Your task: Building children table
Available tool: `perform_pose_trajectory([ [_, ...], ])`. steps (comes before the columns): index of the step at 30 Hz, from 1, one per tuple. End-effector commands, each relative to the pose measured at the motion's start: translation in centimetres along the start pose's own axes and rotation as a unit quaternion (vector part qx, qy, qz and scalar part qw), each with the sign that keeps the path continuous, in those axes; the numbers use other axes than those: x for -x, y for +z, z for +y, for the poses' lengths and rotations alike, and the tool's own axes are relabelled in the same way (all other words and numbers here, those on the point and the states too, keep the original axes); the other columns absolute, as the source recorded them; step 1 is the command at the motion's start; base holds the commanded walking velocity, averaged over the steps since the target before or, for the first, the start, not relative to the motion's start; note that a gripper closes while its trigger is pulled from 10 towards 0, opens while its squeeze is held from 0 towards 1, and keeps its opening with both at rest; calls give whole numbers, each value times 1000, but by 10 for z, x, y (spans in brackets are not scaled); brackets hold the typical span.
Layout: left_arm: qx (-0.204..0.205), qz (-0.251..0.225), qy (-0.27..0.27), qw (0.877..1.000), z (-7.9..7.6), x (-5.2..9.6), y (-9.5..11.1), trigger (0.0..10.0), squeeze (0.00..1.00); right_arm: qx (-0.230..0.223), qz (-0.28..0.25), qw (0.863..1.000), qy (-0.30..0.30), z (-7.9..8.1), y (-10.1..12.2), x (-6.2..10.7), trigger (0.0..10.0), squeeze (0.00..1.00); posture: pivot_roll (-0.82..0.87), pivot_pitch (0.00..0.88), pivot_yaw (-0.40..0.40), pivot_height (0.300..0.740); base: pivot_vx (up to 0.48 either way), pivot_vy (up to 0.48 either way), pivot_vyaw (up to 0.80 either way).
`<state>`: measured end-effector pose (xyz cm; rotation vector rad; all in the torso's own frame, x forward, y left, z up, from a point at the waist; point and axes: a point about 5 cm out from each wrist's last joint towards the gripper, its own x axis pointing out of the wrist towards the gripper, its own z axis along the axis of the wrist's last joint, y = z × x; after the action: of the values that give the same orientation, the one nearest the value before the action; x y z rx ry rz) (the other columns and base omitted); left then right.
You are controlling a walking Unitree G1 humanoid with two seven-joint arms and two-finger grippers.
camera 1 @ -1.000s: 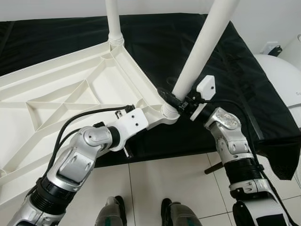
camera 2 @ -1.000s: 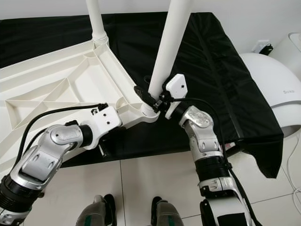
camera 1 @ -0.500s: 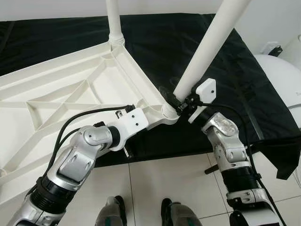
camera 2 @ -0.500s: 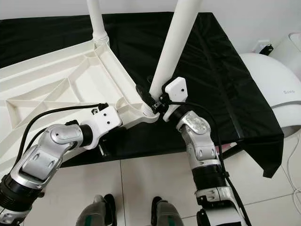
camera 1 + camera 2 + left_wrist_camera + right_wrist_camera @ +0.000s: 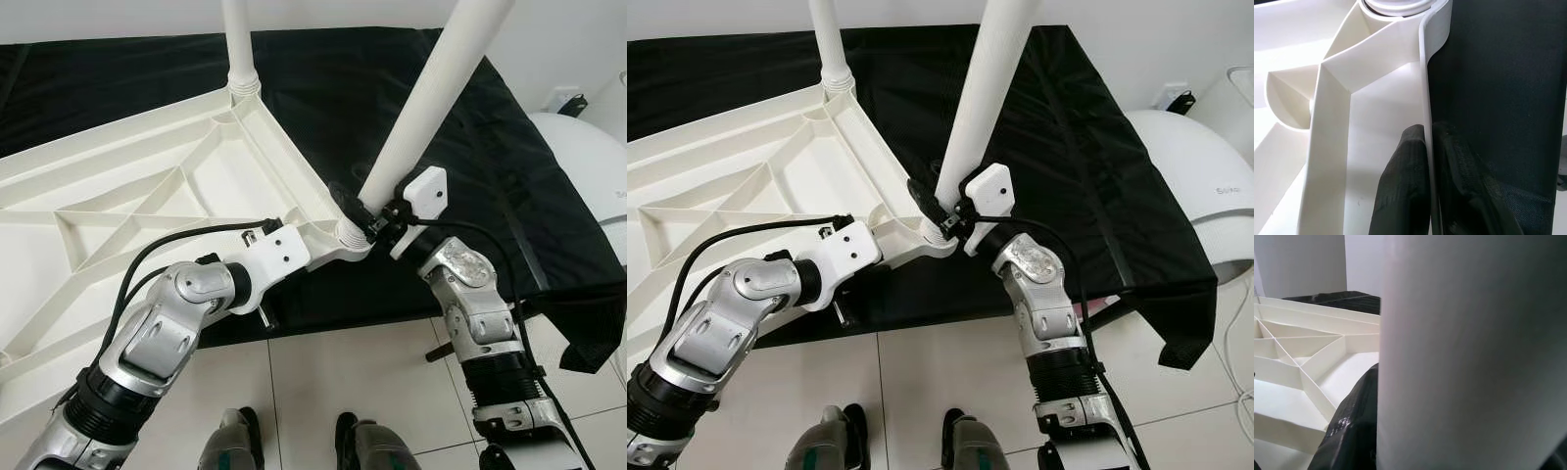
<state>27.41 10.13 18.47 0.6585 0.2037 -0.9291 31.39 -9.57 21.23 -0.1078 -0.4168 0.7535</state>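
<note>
The white children's table top [image 5: 147,196] lies upside down, ribs up, on a black cloth [image 5: 333,88]. One white leg [image 5: 236,39] stands in the far corner socket. A second white leg [image 5: 431,98] leans out of the near corner socket [image 5: 348,233]. My right gripper [image 5: 368,211] is shut on this leg just above the socket; the right wrist view has the leg [image 5: 1469,352] close up beside a black finger [image 5: 1354,421]. My left gripper [image 5: 1429,134] is shut on the table top's rim [image 5: 1425,73] close to that corner, one finger on each side.
A white rounded appliance [image 5: 588,166] stands at the right, beside the cloth's hanging corner [image 5: 583,338]. The tiled floor [image 5: 323,372] and my feet [image 5: 294,446] are below. A wall outlet [image 5: 566,98] is at the far right.
My right forearm has swung inward under the gripper, and the near leg's tilt has shifted slightly. The left arm and the table top have stayed put.
</note>
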Motion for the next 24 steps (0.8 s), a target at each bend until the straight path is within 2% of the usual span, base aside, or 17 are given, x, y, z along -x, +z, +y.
perform_pose_trajectory([
  [1, 2, 3, 3, 1000, -2, -4, -1, 10000, 0, -7, 20, 999, 27, 15, -8, -1, 10000, 0, -94, 221, -53, 740, 0, 0, 0],
  [12, 0, 1, 4, 1000, -2, -5, 0, 10000, 0, 4, 29, 1000, -2, 15, -10, 0, 10000, 0, -96, 216, -52, 740, 0, 0, 0],
  [24, -1, 1, 3, 1000, -2, -4, 0, 10000, 0, -13, 52, 997, -50, 14, -19, 7, 10000, 0, -98, 224, -47, 740, 0, 0, 0],
])
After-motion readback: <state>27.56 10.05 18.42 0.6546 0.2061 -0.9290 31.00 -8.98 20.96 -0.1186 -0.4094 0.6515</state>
